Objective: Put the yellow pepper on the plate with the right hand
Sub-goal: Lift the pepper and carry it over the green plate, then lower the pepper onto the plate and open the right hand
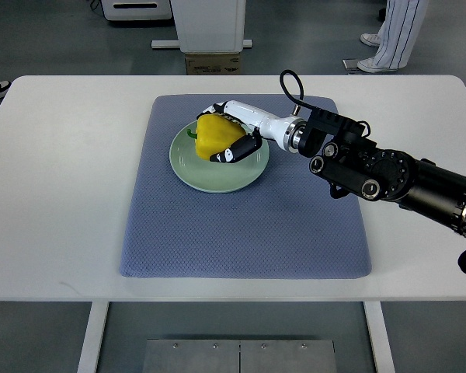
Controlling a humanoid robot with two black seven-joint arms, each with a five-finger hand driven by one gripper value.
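My right hand [231, 132] is clamped around the glossy yellow bell pepper [216, 134], fingers curled over its top and side. The pepper is held over the round pale green ceramic plate [210, 175]. The plate rests on a blue-grey woven mat [241, 225] on the white surface [62, 194].

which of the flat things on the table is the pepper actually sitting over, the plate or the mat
The pale green plate. The yellow pepper, held in the right hand, is over its upper part; the blue mat lies beneath the plate.
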